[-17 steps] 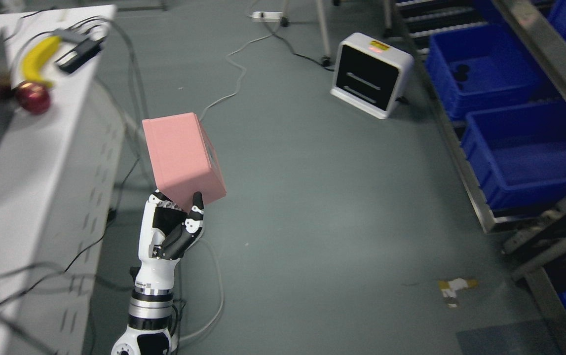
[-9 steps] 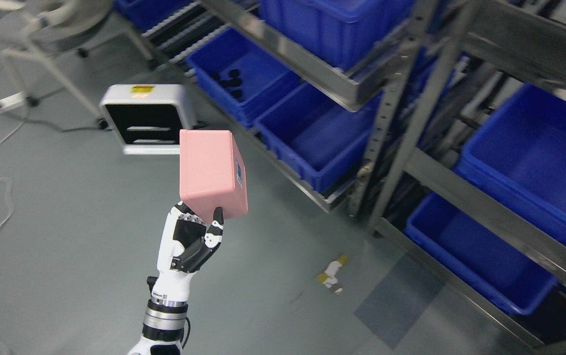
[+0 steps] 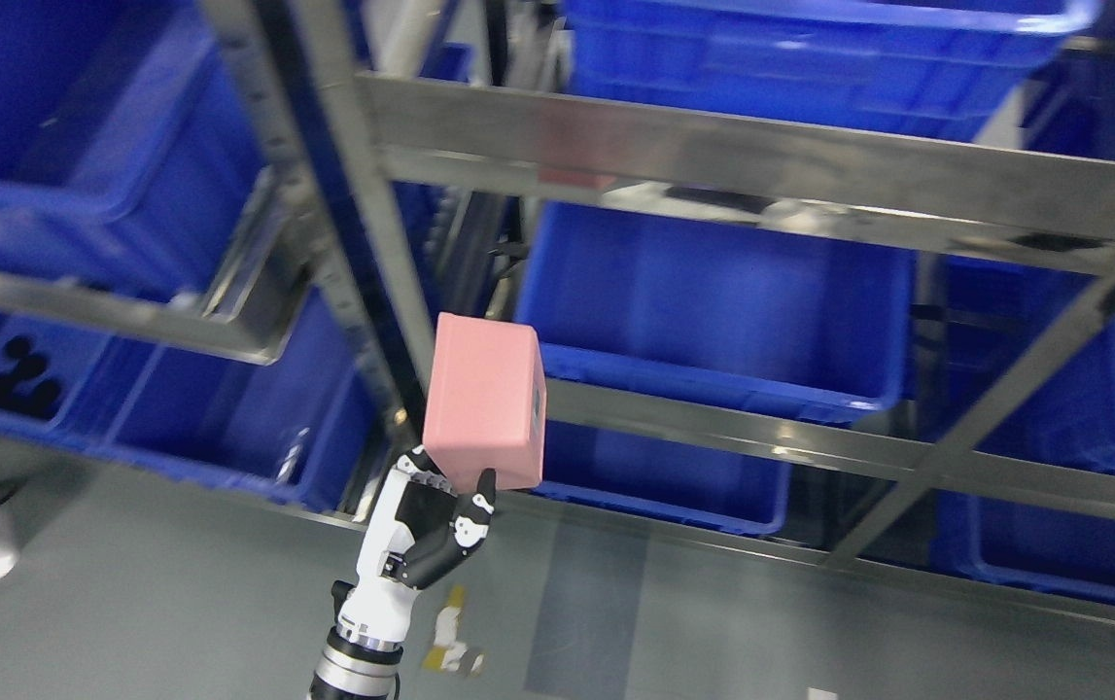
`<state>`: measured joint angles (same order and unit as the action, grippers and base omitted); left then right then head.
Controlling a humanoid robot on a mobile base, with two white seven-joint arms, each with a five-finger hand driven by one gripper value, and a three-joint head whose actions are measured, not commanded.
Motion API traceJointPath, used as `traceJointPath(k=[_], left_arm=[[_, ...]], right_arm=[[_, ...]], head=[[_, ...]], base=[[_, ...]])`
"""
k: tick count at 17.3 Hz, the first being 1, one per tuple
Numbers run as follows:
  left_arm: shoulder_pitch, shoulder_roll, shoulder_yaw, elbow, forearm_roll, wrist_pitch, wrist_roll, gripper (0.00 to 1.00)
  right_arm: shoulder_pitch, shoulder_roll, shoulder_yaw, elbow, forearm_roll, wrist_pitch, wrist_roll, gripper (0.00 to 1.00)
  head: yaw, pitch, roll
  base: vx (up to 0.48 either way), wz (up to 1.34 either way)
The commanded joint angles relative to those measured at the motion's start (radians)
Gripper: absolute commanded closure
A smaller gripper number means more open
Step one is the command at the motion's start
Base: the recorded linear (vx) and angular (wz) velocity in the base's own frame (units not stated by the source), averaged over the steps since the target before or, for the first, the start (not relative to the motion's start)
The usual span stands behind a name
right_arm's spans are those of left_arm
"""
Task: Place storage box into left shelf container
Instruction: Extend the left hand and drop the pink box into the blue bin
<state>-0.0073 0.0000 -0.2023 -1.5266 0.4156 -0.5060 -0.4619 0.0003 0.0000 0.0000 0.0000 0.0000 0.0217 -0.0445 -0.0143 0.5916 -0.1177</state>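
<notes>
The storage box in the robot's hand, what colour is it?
Pink, the storage box held by the left hand, head view.

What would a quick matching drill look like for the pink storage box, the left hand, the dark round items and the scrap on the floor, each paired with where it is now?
Things:
1. pink storage box
2. left hand
3. dark round items
4. scrap

Places:
A. on the grey floor, right of the wrist
B. held up in front of the shelf upright
C. inside a low blue bin at far left
D. gripping the box from below

Pairs: 1-B, 2-D, 3-C, 4-A
</notes>
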Motion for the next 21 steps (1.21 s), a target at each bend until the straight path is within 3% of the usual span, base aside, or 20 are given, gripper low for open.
traceJointPath(k=[1, 9, 13, 17, 19, 20, 21], left_arm=[[-0.055, 0.037, 0.003, 0.063, -0.049, 0.012, -0.046, 0.95], [-0.442, 0.087, 0.103, 0.465, -0.386, 0.017, -0.182, 0.95], [-0.571, 0.032, 0.067, 0.65, -0.611, 0.015, -0.228, 0.93], [-0.611, 0.017, 0.052, 0.709, -0.8, 0.007, -0.216, 0.92], [-0.611, 0.017, -0.008, 0.709, -0.813, 0.007, -0.183, 0.88], [-0.611, 0.017, -0.012, 0.708, -0.81, 0.006, -0.155, 0.85], [-0.612, 0.017, -0.012, 0.704, -0.807, 0.006, -0.138, 0.75]], right_arm=[[0.009, -0.017, -0.005, -0.017, 0.002, 0.0, 0.002, 0.0], [0.009, -0.017, -0.005, -0.017, 0.002, 0.0, 0.002, 0.0], [0.009, -0.017, -0.005, -0.017, 0.002, 0.0, 0.002, 0.0], [0.009, -0.017, -0.005, -0.017, 0.002, 0.0, 0.002, 0.0], [0.009, -0.017, -0.005, -0.017, 0.002, 0.0, 0.002, 0.0], [0.009, -0.017, -0.005, -0.017, 0.002, 0.0, 0.002, 0.0], [0.009, -0.017, -0.005, -0.017, 0.002, 0.0, 0.002, 0.0]], head=[[0.0, 0.0, 0.0], [0.0, 0.0, 0.0], [0.0, 0.0, 0.0], [0.0, 0.0, 0.0], [0.0, 0.0, 0.0], [0.0, 0.0, 0.0], [0.0, 0.0, 0.0]], base=[[0.199, -0.76], [0.132, -0.31], [0.053, -0.07], [0.016, -0.01], [0.0, 0.0], [0.0, 0.0], [0.0, 0.0]])
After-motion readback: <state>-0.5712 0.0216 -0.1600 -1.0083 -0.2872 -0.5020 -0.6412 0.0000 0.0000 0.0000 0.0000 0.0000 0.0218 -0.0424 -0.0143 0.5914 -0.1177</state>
